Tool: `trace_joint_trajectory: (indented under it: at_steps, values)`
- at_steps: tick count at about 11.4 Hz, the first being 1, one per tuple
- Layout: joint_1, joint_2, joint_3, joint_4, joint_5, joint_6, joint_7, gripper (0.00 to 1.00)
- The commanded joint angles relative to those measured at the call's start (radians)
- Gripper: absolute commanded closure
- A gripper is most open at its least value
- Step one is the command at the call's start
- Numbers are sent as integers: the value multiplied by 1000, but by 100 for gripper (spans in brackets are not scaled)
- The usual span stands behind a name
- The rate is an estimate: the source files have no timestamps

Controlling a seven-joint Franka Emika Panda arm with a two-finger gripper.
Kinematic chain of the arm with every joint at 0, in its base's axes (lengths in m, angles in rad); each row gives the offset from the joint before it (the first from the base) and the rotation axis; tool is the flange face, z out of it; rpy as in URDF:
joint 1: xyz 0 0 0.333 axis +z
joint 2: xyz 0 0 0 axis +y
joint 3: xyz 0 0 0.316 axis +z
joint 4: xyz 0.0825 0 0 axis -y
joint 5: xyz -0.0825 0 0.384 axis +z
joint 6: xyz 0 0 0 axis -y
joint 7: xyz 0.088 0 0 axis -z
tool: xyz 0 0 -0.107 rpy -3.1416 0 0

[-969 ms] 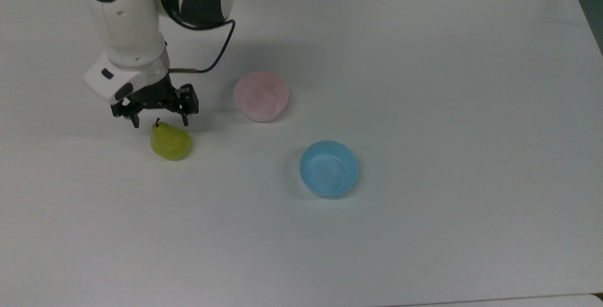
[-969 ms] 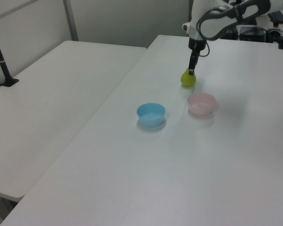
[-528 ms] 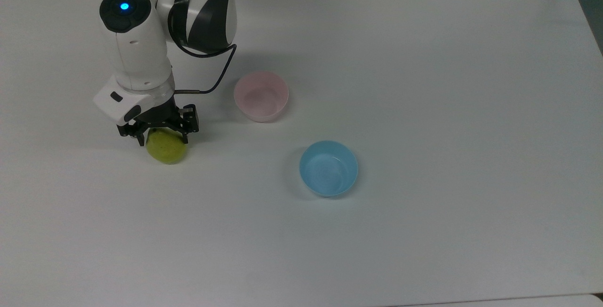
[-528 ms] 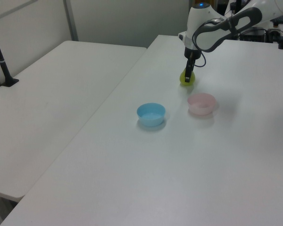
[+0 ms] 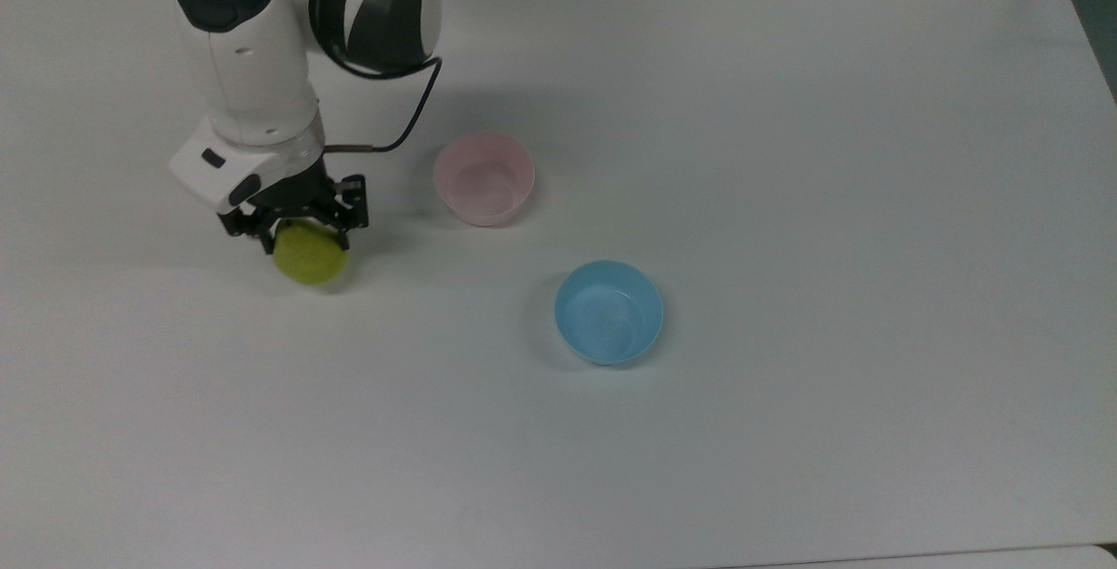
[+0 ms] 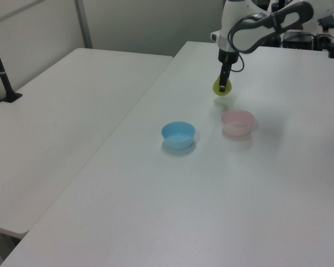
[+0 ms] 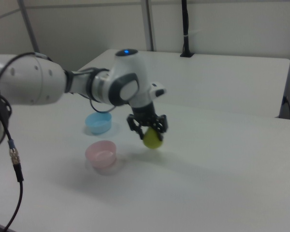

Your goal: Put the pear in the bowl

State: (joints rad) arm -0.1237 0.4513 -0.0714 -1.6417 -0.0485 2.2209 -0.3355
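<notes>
The pear [image 5: 310, 257] hangs pinched between the fingers of the hand [image 5: 301, 237], its upper part covered by them and its rounded lower part showing below. In the right view the pear [image 7: 152, 138] is clear of the white counter [image 5: 785, 159], with a soft shadow under it; in the left view it [image 6: 220, 89] sits at the tip of the hand [image 6: 223, 86] just above the surface.

The bowl [image 5: 483, 178], pale pink, stands on the counter to the top view's right of the pear, near it but apart, and holds nothing. The light blue bowl [image 5: 609, 311] stands farther to the top view's right and lower in the picture, well apart from the pear, and also holds nothing. In the right view the pink bowl [image 7: 101, 153] lies nearest the camera, the blue bowl [image 7: 97, 123] behind it, and the hand [image 7: 148, 131] with the pear is to the right view's right of both.

A second earlier the hand was spread above the pear, which lay on the counter with its dark stem showing. Half a second ago the fingers had come down around it. Now the pear has risen off the surface and its stem is hidden by the hand. Both bowls stand where they did.
</notes>
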Motion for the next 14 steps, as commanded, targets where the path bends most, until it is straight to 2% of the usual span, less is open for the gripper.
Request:
trace_joint_trajectory:
  at_steps: [1, 3, 5, 8, 12, 13, 14]
  values:
    - [110, -191, -4, -183, -13, -75, 59, 46]
    - [171, -303, -4, -303, -14, -75, 123, 46]
    - [237, -350, -4, -375, -22, -70, 206, 46]
    - [262, -335, -4, -415, -53, 26, 289, 45]
    - [269, -296, -4, -420, -66, 53, 291, 41]
    - [268, -293, -4, -420, -71, 53, 291, 34]
    - [268, -293, -4, -418, -71, 49, 291, 16]
